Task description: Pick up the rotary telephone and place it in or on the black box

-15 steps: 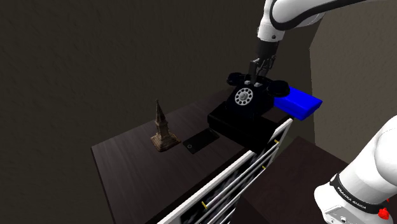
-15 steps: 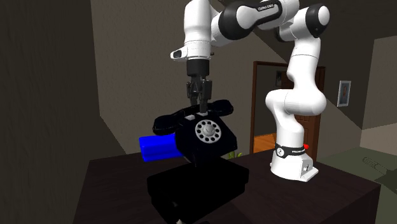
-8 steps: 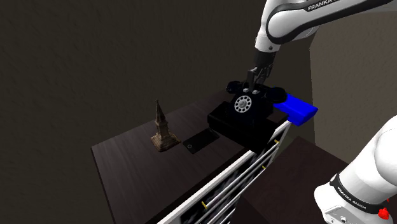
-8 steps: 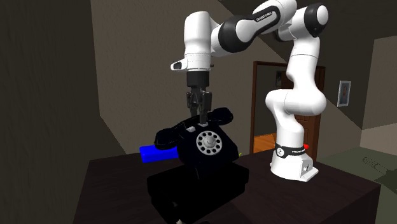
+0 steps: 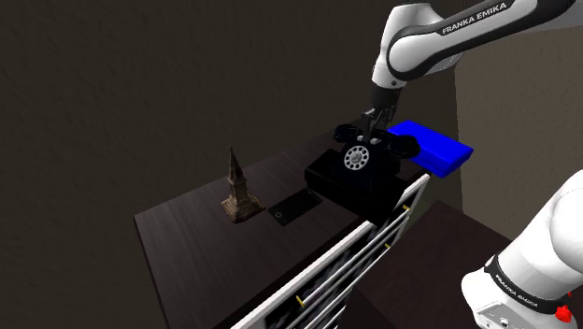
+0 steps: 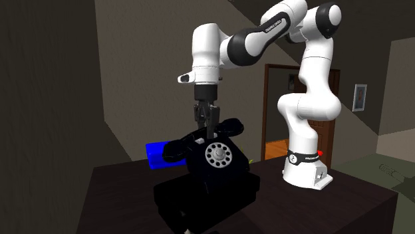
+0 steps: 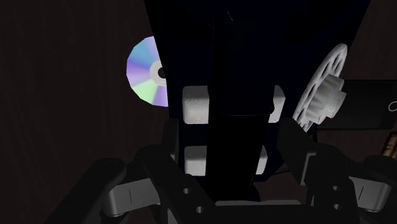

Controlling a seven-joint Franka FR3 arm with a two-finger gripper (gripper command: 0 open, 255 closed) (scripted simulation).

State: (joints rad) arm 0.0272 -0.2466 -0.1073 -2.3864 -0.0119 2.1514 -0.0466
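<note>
Pinched between the fingers of the gripper (image 6: pixel 207 125): the handset of the black rotary telephone (image 6: pixel 214 156), resting on top of the black box (image 6: pixel 206 196). Wrist view: iridescent disc (image 7: pixel 148 71) past the telephone's edge. Shoulder view: blue block (image 5: pixel 434 150) behind, tower figurine (image 5: pixel 237 187) well apart.

Dark tabletop (image 5: pixel 187 229), black box (image 5: pixel 350 193), tower figurine (image 5: pixel 237 187), flat dark square (image 5: pixel 292 209)
</note>
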